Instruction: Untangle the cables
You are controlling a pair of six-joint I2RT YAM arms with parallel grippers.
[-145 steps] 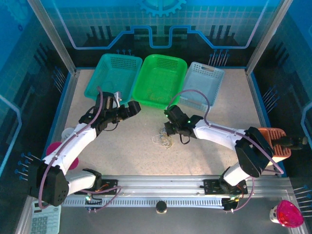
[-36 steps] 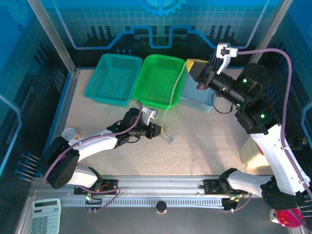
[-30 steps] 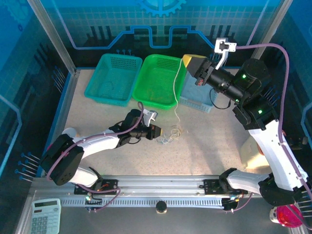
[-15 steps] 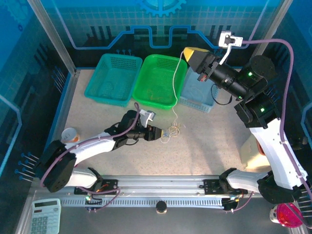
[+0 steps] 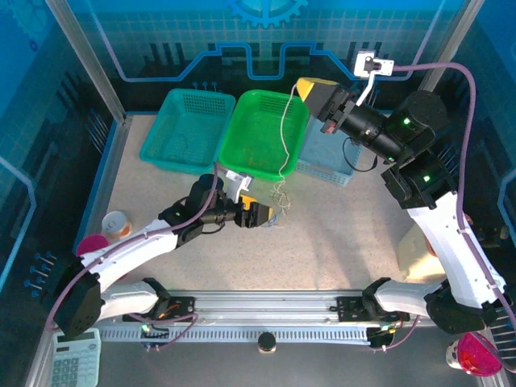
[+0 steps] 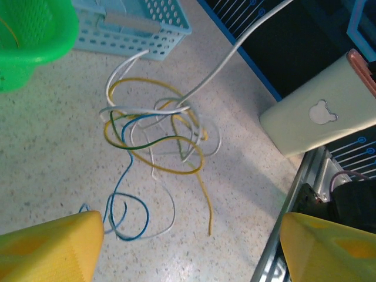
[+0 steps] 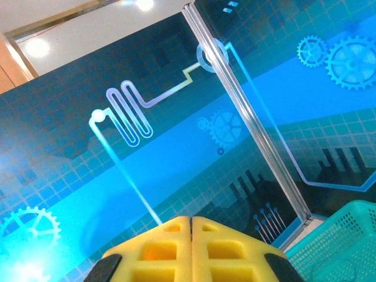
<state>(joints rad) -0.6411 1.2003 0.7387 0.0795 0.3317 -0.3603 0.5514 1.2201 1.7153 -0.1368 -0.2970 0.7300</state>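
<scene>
The left fingers stood wide apart and held nothing, low over the desk just at 9 o'clock of the cables. The right fingers were pressed together high above the baskets, pinching the white cable, which ran down from them into the clump. The clump sat near the desk's middle, at 6 o'clock of the green basket, with blue and yellowish loops wound round the white one.

With nothing pinning the clump, a further pull upward would likely have lifted the whole knot instead of drawing the white strand free. It could also have cinched the loops tighter. The thin strand might have slipped from the right fingers as well.

The green basket's near rim lay close to the hanging strand and could have snagged it. The light-blue basket sat at 1 o'clock of the clump, the teal basket at 10 o'clock. A cream box stood well apart at 3 o'clock.
</scene>
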